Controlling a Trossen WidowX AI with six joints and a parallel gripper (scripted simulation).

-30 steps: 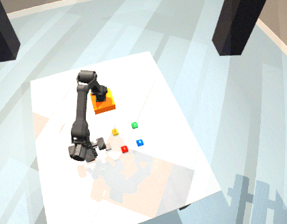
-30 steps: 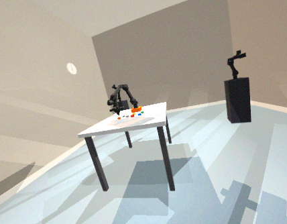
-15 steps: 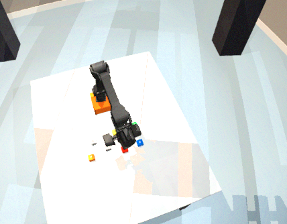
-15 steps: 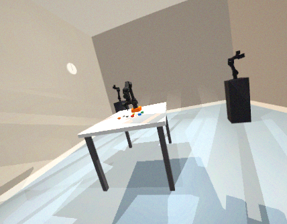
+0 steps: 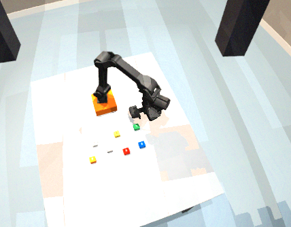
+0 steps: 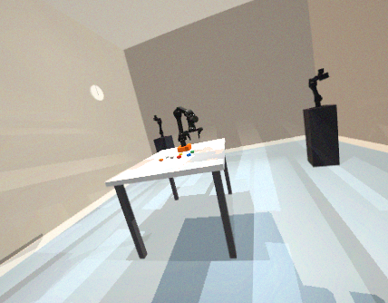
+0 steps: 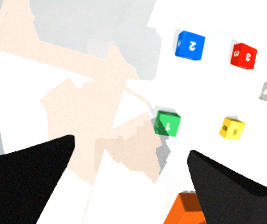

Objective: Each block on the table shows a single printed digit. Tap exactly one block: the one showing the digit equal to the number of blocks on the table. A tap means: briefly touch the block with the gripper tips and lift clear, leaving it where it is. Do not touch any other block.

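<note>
A green block (image 5: 136, 127) (image 6: 192, 151) (image 7: 167, 124) shows a 1. A blue block (image 5: 141, 145) (image 7: 190, 46) shows a 2 and a red block (image 5: 126, 151) (image 7: 244, 56) shows a 3. A yellow block (image 5: 117, 134) (image 7: 232, 128) has a digit too small to tell. Two pale blocks, one whitish (image 5: 95, 144) and one seen as a thin grey mark (image 5: 109, 151), lie left of the red one. An orange block (image 5: 92, 160) (image 6: 160, 160) lies farthest left, its digit unreadable. My gripper (image 5: 143, 116) (image 7: 133, 149) is open and empty, above the table near the green block, touching no block.
The arm's orange base (image 5: 106, 107) (image 6: 184, 148) stands on the white table (image 5: 113, 194) behind the blocks. Its corner shows low in the wrist view. Dark pedestals (image 5: 237, 32) (image 6: 322, 136) stand beyond the table.
</note>
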